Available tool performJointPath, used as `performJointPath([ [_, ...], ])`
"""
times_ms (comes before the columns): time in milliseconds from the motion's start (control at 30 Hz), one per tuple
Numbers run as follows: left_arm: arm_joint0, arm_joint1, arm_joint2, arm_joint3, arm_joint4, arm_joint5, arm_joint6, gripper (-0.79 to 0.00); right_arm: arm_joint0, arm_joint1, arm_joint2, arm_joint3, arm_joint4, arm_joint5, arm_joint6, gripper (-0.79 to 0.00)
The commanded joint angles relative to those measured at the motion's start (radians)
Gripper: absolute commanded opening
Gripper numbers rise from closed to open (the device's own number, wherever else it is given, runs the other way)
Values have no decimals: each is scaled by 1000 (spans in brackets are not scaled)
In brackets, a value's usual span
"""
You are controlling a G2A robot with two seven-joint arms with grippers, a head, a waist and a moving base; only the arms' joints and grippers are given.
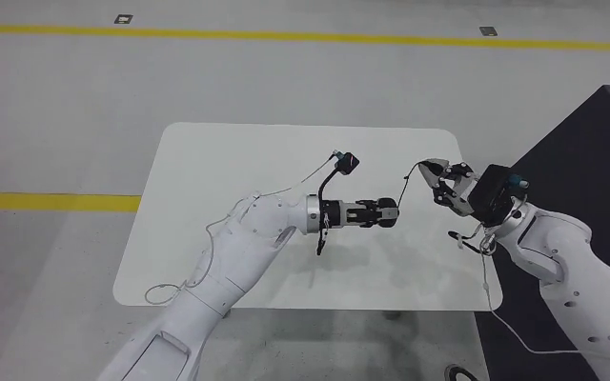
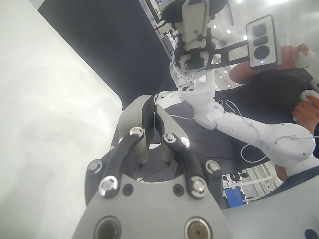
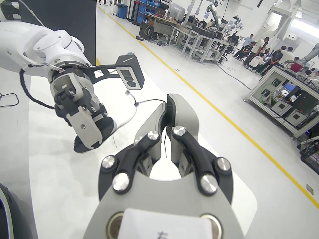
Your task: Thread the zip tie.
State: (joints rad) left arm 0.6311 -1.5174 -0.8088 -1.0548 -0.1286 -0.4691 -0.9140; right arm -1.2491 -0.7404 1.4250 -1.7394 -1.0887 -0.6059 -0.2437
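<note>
- Zip tie (image 3: 152, 101): a thin black strand held in the air above the table (image 1: 238, 190), over its right half. It spans between the two grippers, clear of the tabletop.
- Left gripper (image 2: 153, 105): above the table's middle, on the side nearer the robot. Its pads are pinched almost together on one end of the strand.
- Right gripper (image 3: 166, 105): farther off, above the table's far right part. Its fingers are clamped on the other end, with a short tail hanging between them.
- Risk: the strand looks slim and springy, so a slightly tilted tip would likely miss the head's slot and buckle. A loose pinch could let it drop to the table.
- Writing: none is legible on the zip tie or the table. A white label (image 3: 164, 225) on the right gripper's base is cut off and unreadable.
</note>
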Motion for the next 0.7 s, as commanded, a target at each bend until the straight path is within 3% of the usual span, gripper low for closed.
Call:
performJointPath([
  [0,-5,-1,5,10,15,21,-3,-785,-3,-2,5,-4,2,1,-5,-785],
  [233,-17,-6,15,21,21,34,-12,-785,-9,-10,13,-7,-2,-8,-5,-785],
  [667,2,-3,-19,3,10,-37,50,-785,-4,-25,10,4,-8,-21,17,-785],
])
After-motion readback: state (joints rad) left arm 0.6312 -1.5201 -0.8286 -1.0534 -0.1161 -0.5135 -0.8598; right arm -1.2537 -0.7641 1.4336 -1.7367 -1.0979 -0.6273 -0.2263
